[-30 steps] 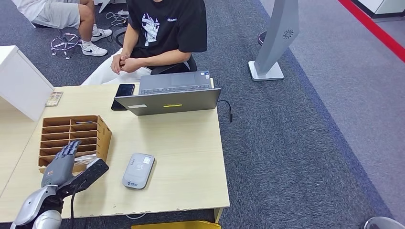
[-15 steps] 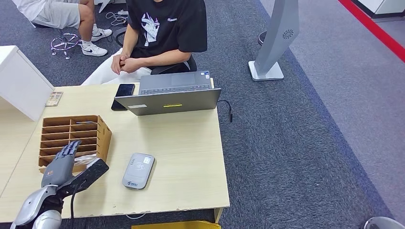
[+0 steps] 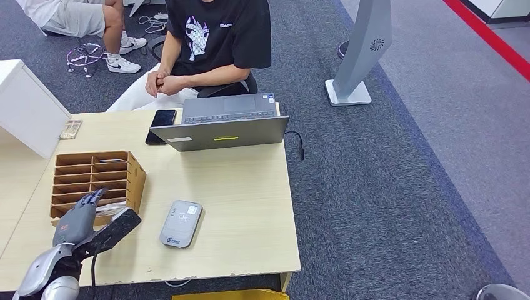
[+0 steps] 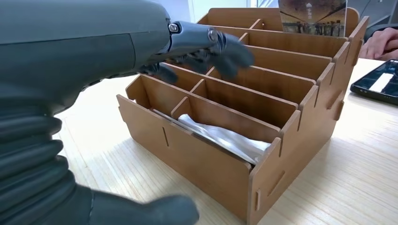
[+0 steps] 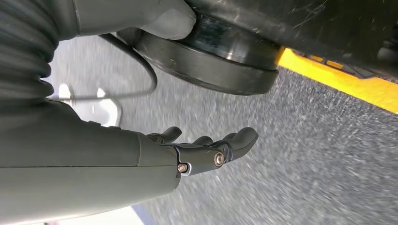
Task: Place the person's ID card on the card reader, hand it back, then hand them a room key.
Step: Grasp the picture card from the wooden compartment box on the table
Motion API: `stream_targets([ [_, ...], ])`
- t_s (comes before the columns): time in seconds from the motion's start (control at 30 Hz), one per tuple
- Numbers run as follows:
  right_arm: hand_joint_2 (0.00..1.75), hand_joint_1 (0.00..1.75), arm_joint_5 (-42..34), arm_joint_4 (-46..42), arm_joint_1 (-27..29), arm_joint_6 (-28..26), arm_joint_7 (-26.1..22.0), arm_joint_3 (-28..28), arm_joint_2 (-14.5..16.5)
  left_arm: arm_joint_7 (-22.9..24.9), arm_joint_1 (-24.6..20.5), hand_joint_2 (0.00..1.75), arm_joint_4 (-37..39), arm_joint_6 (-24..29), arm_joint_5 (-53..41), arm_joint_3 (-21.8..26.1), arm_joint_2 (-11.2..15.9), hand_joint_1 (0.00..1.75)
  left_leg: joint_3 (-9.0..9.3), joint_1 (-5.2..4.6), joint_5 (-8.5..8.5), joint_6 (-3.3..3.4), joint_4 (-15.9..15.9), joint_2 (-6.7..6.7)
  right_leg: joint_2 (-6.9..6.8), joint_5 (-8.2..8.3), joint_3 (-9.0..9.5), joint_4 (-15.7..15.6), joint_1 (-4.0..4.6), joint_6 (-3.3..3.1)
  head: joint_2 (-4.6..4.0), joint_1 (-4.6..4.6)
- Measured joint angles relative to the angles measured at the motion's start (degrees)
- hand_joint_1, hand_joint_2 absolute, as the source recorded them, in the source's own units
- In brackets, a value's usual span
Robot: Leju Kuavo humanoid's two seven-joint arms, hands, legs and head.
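A grey card reader (image 3: 180,223) lies flat near the table's front edge. My left hand (image 3: 78,216) hovers over the front rows of a wooden slotted box (image 3: 94,181), fingers spread and holding nothing. In the left wrist view the fingers (image 4: 206,44) reach above the box (image 4: 244,122), whose front compartment holds crumpled white wrapping (image 4: 225,138). My right hand (image 5: 202,150) hangs beside my body over the carpet, fingers apart and empty. A person (image 3: 212,44) in a black shirt sits behind the table with hands clasped.
A grey laptop (image 3: 222,125) stands open at the table's far edge with a black phone (image 3: 161,122) beside it. A white box (image 3: 28,106) sits at the far left. A second seated person (image 3: 81,22) is at the back left. A grey stand (image 3: 362,56) rises from the carpet.
My left hand has dropped slightly lower over the box's front rows. Everything else is unchanged.
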Motion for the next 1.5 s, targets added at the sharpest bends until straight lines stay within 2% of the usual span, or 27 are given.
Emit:
stream_targets([
  [0.13,1.75,0.0,-3.15,-1.36,2.34,-3.52,-1.51,-1.23,0.0,0.01,0.09,1.75,0.0,0.16,0.03,0.0,0.88,1.75,-0.01,0.0,-0.03,0.0,0.0,0.0,0.0,-0.02,0.0,0.0,0.0,0.01,0.0,-0.01],
  [0.3,1.75,0.0,-6.06,-3.39,4.27,-4.2,-1.63,-2.05,-0.26,0.3,0.16,1.75,-0.04,1.78,-0.79,0.01,1.65,1.75,0.0,0.0,-0.03,-0.01,0.0,0.0,0.0,-0.02,0.01,0.0,-0.01,0.01,-0.01,0.01],
  [0.5,1.75,0.0,-11.25,-10.49,8.14,-7.79,0.63,-1.72,-2.75,0.66,1.22,1.75,-0.79,2.69,-1.67,0.27,2.91,1.75,0.0,-0.01,-0.05,-0.01,0.0,0.01,0.01,-0.03,0.0,0.0,-0.02,0.02,-0.01,0.01],
  [0.67,1.75,0.0,-14.82,-13.06,8.63,-10.47,0.47,-0.15,-4.01,0.65,1.93,1.75,-1.14,2.79,-1.86,0.33,3.46,1.75,0.01,-0.01,-0.07,0.01,0.0,0.02,0.01,-0.04,0.01,0.0,-0.02,0.03,-0.01,0.01],
  [1.1,1.75,0.0,-16.33,-14.9,8.64,-10.9,0.33,1.91,-5.39,0.39,4.16,1.75,-2.34,5.2,-2.94,1.03,3.9,1.75,0.03,0.0,-0.07,0.0,0.0,0.03,0.02,-0.03,0.01,0.0,-0.01,0.01,-0.01,0.01],
  [1.3,1.75,0.0,-17.4,-15.17,7.71,-12.59,-0.2,4.68,-6.11,-1.53,5.98,1.75,-5.33,11.77,-6.03,2.58,3.62,1.75,0.03,-0.01,-0.07,0.01,0.0,0.02,0.01,-0.04,0.01,0.0,-0.01,0.02,-0.01,0.02],
  [1.5,1.75,0.0,-14.85,-17.23,6.53,-14.34,2.88,8.42,-7.71,-5.26,6.72,1.75,-13.09,19.97,-7.88,5.35,2.0,1.75,0.03,-0.02,-0.07,0.01,0.01,0.03,0.0,-0.03,0.02,0.0,-0.02,0.02,-0.01,0.01],
])
